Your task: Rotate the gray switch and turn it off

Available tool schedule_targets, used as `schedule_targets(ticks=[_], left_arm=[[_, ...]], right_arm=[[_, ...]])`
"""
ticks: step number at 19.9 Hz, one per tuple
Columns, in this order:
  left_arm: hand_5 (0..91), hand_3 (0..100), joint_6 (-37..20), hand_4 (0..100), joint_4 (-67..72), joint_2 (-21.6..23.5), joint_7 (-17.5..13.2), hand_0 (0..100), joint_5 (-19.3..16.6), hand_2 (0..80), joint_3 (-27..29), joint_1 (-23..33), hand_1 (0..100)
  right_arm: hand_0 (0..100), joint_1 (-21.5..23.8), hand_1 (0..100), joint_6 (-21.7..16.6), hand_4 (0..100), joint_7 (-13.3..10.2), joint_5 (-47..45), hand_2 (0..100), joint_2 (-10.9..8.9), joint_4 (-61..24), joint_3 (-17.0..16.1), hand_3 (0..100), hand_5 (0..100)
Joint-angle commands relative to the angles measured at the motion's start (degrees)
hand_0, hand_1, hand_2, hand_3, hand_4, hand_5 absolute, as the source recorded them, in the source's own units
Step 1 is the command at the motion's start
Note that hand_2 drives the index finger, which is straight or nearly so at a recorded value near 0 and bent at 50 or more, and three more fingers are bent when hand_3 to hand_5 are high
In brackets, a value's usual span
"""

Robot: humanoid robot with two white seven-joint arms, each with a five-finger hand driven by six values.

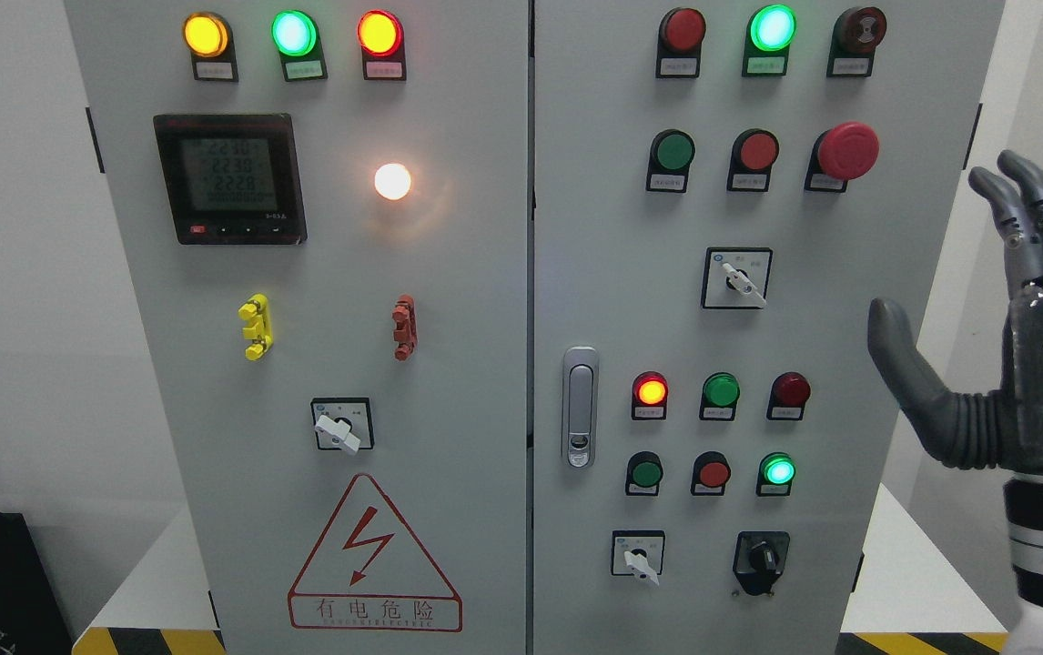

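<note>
1. Right hand (1022,337): raised at the right edge, palm side toward the cabinet, fingers upright and close together, thumb stretched out to the left; it holds nothing and is clear of the cabinet's right edge.
2. Cabinet (485,300): gray, two doors, filling most of the view.
3. Gray switches: three white-handled rotary knobs on square plates. One sits on the left door (341,426) above the warning triangle (374,557); one sits mid-height on the right door (738,278); one sits low on the right door (638,556). All three handles point down and to the right.
4. Black knob (761,559): just right of the lowest gray switch.
5. Door handle (580,407): silver, upright, on the right door's left edge.
6. Meter (229,178): black frame, lit display, upper left door, with a glowing white lamp (392,181) beside it.
7. Red mushroom button (845,151): upper right door.
8. Top lamps: yellow (206,35), green (294,34) and red (379,34) are lit on the left door.
</note>
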Motion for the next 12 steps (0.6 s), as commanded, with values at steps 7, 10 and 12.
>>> schedule_targets(ticks=[7, 10, 12], left_arm=[[0.0, 0, 0.0, 0, -1.4, 0.0, 0.0, 12, 1.1, 0.0, 0.4, -0.5, 39], [0.0, 0, 0.0, 0, -1.4, 0.0, 0.0, 12, 1.1, 0.0, 0.4, -0.5, 39], [0.0, 0, 0.0, 0, -1.4, 0.1, 0.0, 12, 1.1, 0.0, 0.4, -0.5, 39]], right_arm=[[36, 0.1, 22, 0.0, 0, 0.0, 0.0, 3, -0.46, 0.3, -0.1, 1, 0], [36, 0.0, 22, -0.1, 0, 0.0, -0.1, 3, -0.29, 0.3, -0.1, 1, 0], [36, 0.0, 22, -0.1, 0, 0.0, -0.1, 3, -0.29, 0.3, 0.0, 3, 0]])
